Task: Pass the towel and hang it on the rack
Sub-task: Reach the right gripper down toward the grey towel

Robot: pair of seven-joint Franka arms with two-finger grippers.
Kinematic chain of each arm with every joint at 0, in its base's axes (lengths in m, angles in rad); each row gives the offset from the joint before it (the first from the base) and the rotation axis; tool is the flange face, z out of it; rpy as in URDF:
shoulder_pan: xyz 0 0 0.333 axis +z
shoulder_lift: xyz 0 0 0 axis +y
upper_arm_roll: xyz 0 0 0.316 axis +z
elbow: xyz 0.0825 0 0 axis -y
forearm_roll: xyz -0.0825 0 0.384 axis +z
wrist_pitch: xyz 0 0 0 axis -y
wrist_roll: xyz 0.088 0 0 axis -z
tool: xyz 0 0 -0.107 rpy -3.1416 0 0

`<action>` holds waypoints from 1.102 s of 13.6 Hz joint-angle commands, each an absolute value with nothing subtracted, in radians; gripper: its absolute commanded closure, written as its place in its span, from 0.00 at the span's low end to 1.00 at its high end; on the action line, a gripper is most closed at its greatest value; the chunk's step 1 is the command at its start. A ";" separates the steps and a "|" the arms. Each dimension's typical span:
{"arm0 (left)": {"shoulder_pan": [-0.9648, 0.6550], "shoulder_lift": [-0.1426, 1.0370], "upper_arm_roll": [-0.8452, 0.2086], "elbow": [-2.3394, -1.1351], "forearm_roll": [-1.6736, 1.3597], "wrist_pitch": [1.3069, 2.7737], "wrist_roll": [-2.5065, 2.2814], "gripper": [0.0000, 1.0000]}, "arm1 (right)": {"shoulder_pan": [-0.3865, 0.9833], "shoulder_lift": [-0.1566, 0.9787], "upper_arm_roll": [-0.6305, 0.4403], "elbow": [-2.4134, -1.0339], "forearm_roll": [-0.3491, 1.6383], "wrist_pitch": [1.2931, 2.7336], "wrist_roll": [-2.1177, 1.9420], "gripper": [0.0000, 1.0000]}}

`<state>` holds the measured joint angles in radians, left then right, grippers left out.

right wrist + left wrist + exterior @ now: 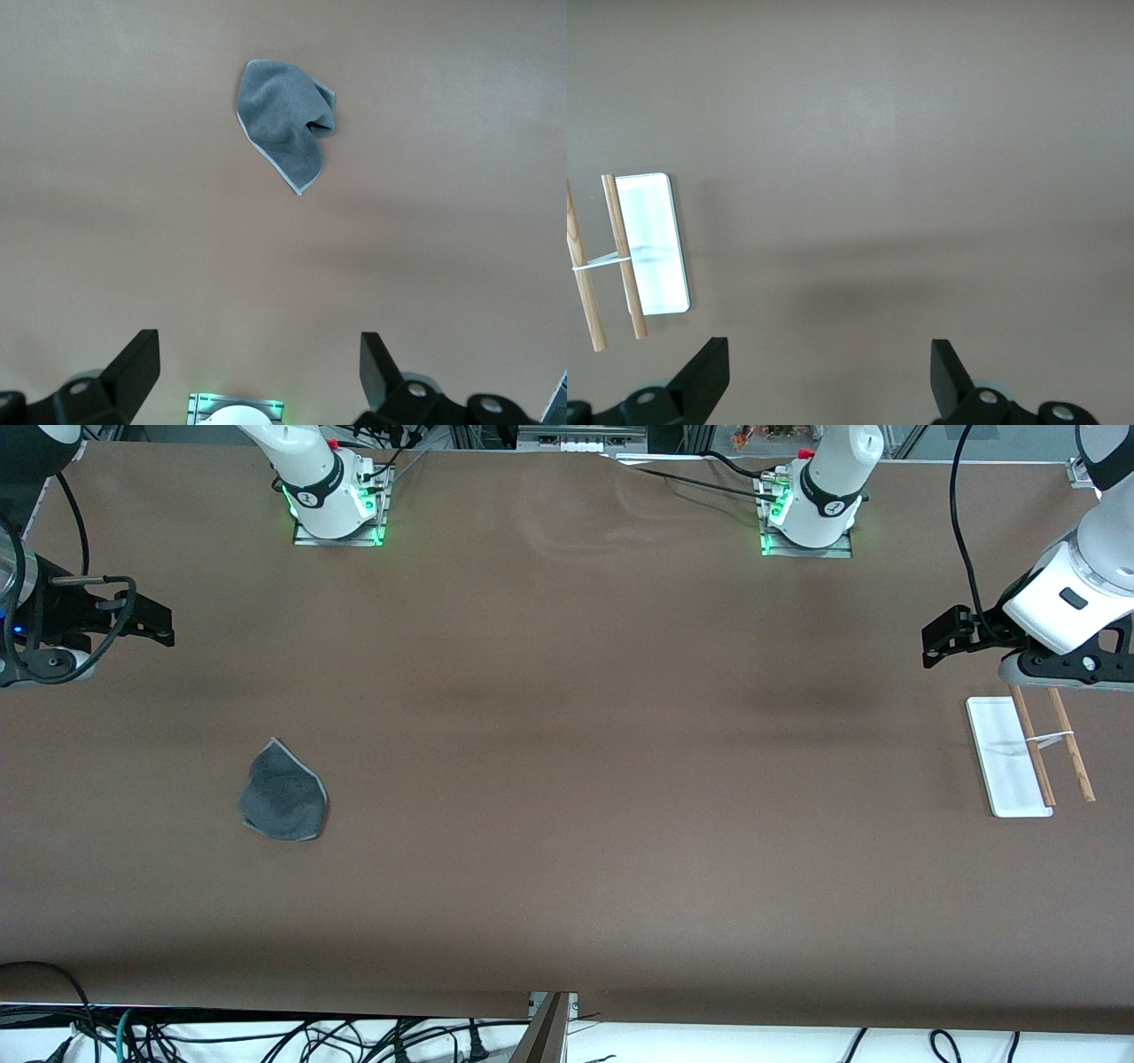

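The towel (283, 793) is a dark grey cloth with a pale edge trim. It lies crumpled on the table toward the right arm's end and also shows in the right wrist view (288, 115). The rack (1010, 757) stands at the left arm's end: a white base with two brown rods (1032, 748) joined by a white crosspiece. It also shows in the left wrist view (651, 243). My right gripper (164, 629) (260, 367) is open and empty over bare table. My left gripper (935, 642) (830, 372) is open and empty over the table beside the rack.
The two arm bases (332, 500) (811, 509) stand with green lights along the table's edge farthest from the front camera. The brown table cover (567, 779) is bare between the towel and the rack. Cables (266, 1036) hang below the table's near edge.
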<state>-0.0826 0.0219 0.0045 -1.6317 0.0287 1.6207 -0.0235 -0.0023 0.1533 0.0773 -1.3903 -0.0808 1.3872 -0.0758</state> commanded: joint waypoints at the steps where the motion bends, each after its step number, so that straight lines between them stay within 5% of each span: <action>1: -0.078 0.038 0.000 -1.595 0.029 1.594 -0.008 0.00 | -0.014 0.146 0.083 -1.401 -0.072 1.391 -0.075 0.00; 15: -0.078 0.038 0.000 -1.595 0.029 1.594 -0.005 0.00 | -0.014 0.193 0.083 -1.401 -0.068 1.433 -0.072 0.00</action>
<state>-0.0827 0.0219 0.0045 -1.6317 0.0287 1.6207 -0.0235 -0.0083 0.1759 0.0775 -1.3916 -0.0807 1.4032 -0.0758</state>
